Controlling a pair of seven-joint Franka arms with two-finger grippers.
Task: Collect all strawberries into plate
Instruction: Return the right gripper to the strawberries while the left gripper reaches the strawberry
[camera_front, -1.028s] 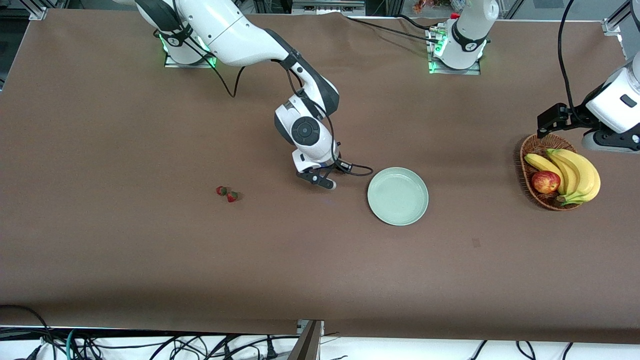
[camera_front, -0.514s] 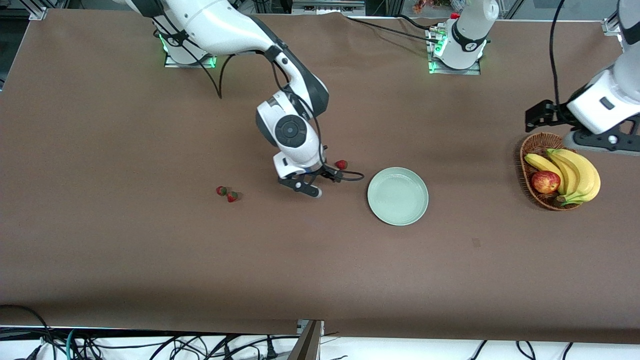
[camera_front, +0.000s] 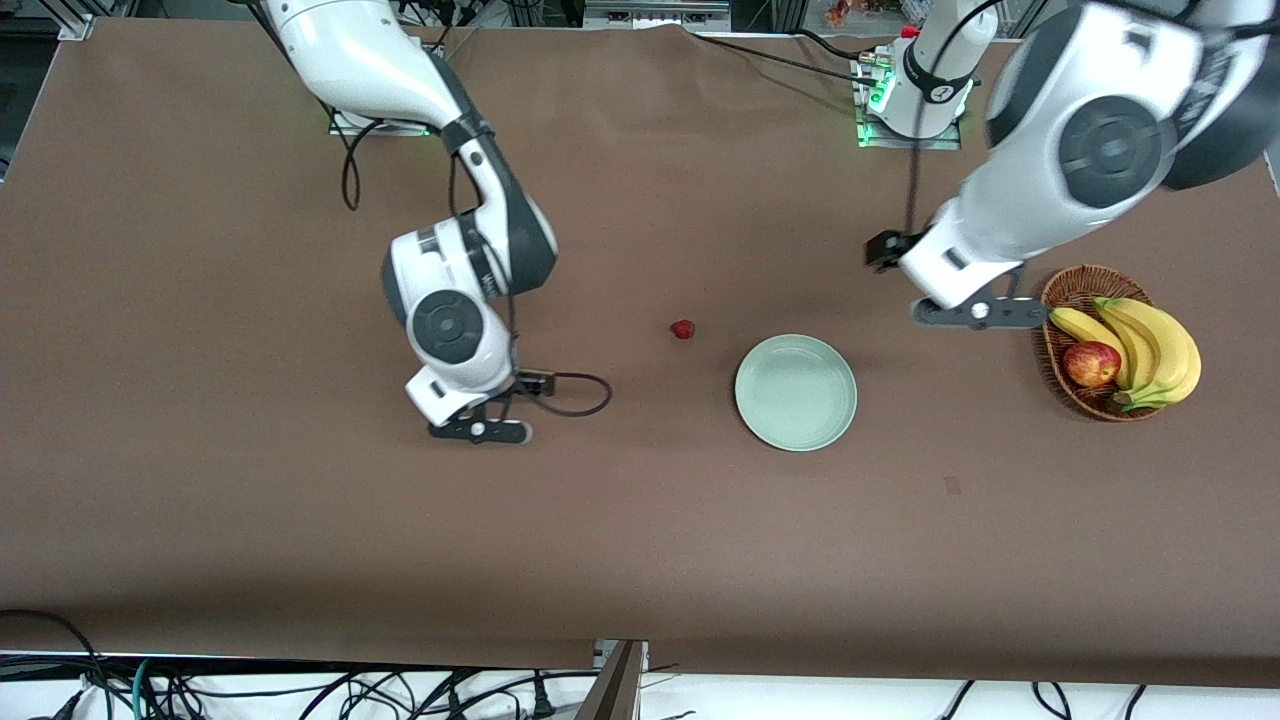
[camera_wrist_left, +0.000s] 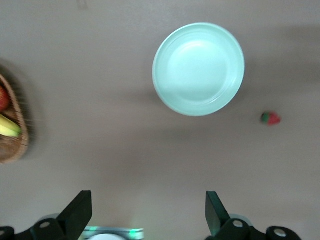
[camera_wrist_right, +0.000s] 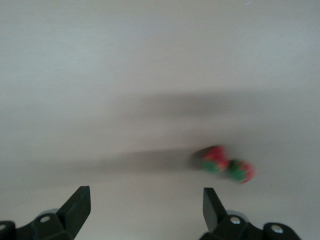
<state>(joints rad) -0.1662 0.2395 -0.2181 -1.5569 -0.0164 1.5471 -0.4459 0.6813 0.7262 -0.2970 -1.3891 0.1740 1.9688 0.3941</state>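
Observation:
The pale green plate (camera_front: 796, 392) lies empty near the table's middle; it also shows in the left wrist view (camera_wrist_left: 198, 69). One strawberry (camera_front: 683, 329) lies on the table close beside the plate, toward the right arm's end, and shows in the left wrist view (camera_wrist_left: 270, 118). Two more strawberries (camera_wrist_right: 215, 159) (camera_wrist_right: 241, 170) lie side by side in the right wrist view; the right hand hides them in the front view. My right gripper (camera_front: 478, 431) (camera_wrist_right: 145, 197) is open and empty, low over the table by that pair. My left gripper (camera_front: 978, 313) (camera_wrist_left: 147, 200) is open and empty, over the table between plate and basket.
A brown wicker basket (camera_front: 1075, 283) with bananas (camera_front: 1150, 345) and a red apple (camera_front: 1091, 363) stands toward the left arm's end; its rim (camera_wrist_left: 15, 150) shows in the left wrist view. A cable loops in the air beside the right hand.
My right arm swung from beside the plate to over the pair of strawberries, uncovering the single strawberry. My left arm swung from over the basket toward the plate.

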